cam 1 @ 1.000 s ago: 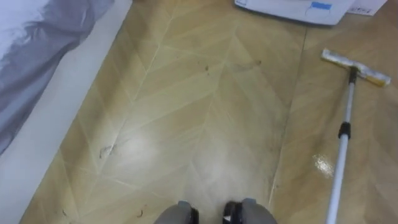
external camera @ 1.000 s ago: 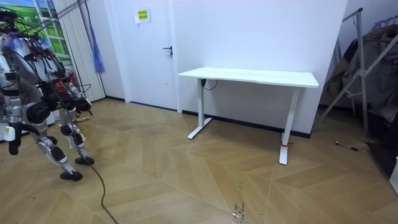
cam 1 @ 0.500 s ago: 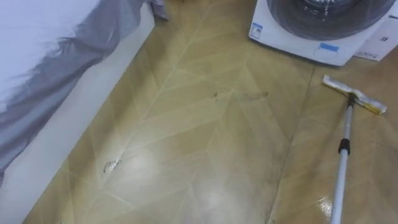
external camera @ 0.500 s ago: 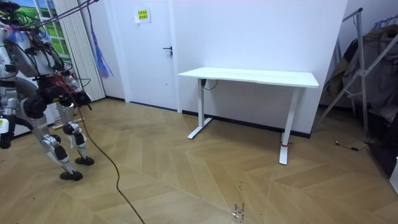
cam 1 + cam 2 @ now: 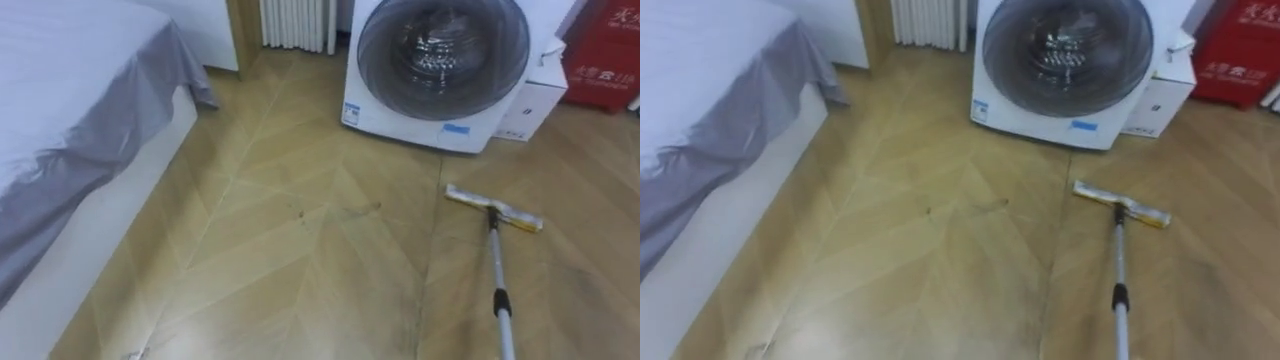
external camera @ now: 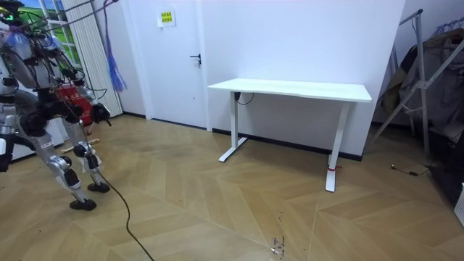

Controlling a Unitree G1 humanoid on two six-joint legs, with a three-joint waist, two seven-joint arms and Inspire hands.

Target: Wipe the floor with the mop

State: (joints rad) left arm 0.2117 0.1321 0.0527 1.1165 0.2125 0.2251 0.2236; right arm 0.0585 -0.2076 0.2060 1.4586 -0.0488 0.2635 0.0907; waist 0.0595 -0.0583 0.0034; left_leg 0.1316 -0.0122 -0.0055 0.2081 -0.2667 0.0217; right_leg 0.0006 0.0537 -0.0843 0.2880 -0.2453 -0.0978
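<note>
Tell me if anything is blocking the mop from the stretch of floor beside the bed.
Nothing visible does. The mop lies on the floor, its head before the washing machine, and the wood between it and the bed is bare.

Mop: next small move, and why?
Probably slide the mop head leftward onto the dark marks on the floor. The head lies flat in front of the washing machine, right of those marks and apart from them. The handle runs back toward the lower right, so a short sideways sweep should reach them.
</note>
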